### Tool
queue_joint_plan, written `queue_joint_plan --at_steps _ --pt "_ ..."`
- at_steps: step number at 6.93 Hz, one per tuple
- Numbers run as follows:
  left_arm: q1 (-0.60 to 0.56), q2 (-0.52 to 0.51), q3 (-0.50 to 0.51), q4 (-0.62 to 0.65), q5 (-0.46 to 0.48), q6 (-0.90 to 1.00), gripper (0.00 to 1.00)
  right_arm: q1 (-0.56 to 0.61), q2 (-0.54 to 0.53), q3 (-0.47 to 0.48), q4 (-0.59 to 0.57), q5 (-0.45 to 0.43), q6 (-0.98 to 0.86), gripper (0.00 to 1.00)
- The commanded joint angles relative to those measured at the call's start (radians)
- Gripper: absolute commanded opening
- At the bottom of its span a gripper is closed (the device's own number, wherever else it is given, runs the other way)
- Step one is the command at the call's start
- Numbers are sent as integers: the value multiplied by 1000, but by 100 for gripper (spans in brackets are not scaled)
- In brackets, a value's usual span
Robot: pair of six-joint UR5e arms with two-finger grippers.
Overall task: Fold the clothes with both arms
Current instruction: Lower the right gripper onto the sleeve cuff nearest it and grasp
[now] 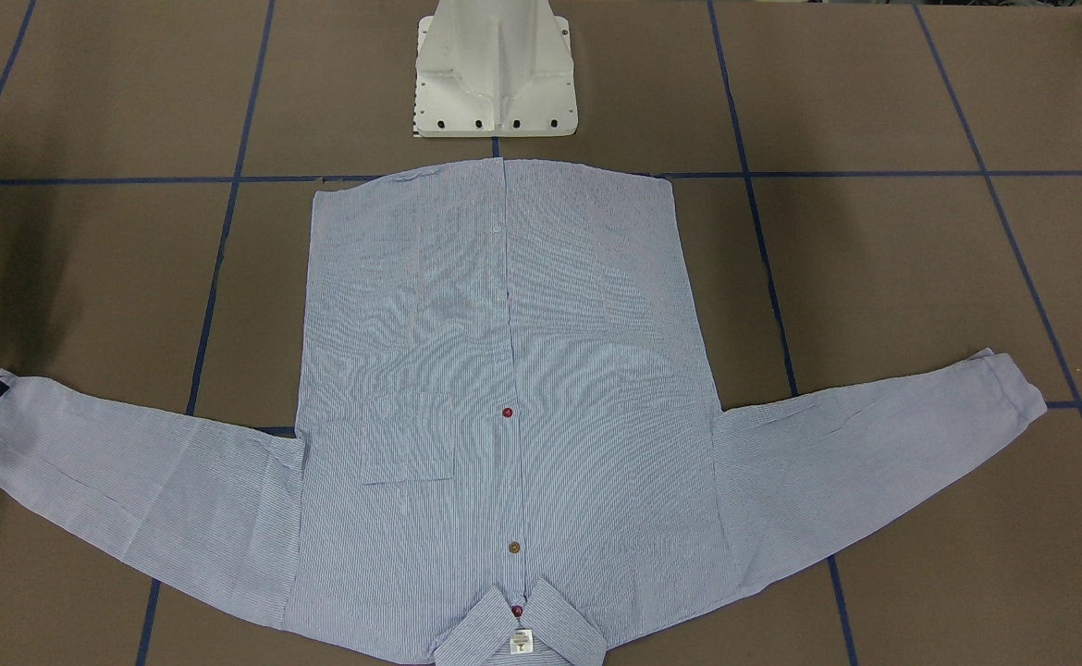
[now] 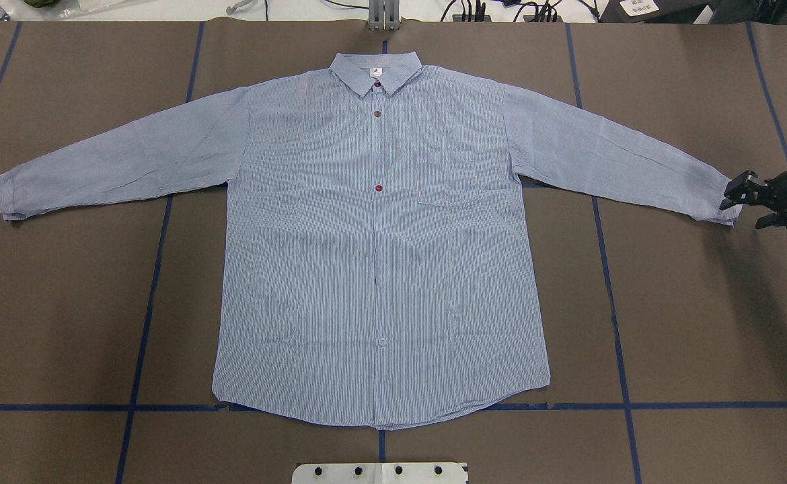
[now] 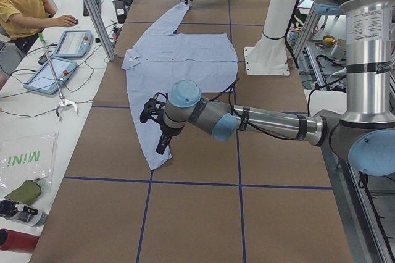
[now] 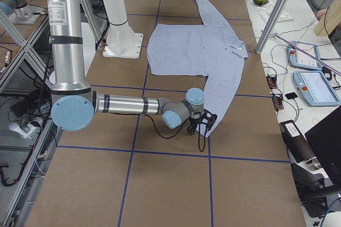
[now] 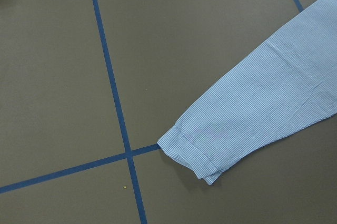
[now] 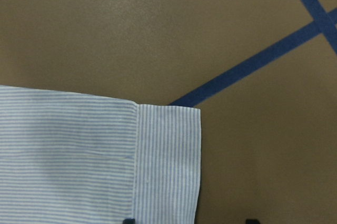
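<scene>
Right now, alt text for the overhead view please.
A light blue striped shirt lies flat, front up, on the brown taped table, collar at the far side, sleeves spread wide. The right pincer is at the cuff at the view's right edge.

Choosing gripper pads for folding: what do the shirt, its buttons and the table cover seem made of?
Shirt: thin matte woven fabric, perhaps cotton; fine stripes, soft creases, lies flat. Buttons: some dark red, one brown, probably plastic; too small to be sure. Table cover: matte brown sheet, paper or card by its look, marked with blue tape.
</scene>
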Motion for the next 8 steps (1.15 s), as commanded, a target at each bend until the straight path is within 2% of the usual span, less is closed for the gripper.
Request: queue_joint_plan --at_steps 1,4,5,6,7,8 --pt "0 0 -2 2 -1 0 100 -3 2 -2 0 6 9 0" --pt "1 0 -3 2 1 0 100 -3 16 18 -4 14 15 0" --pt "1 0 -5 2 2 0 100 1 16 30 -10 44 15 0" --pt "0 0 -6 2 1 0 100 45 17 62 -12 113 15 0" --pt "1 0 -9 2 1 0 100 63 34 131 -15 136 23 0" --pt "0 0 -9 2 1 0 100 62 101 150 -35 135 58 0"
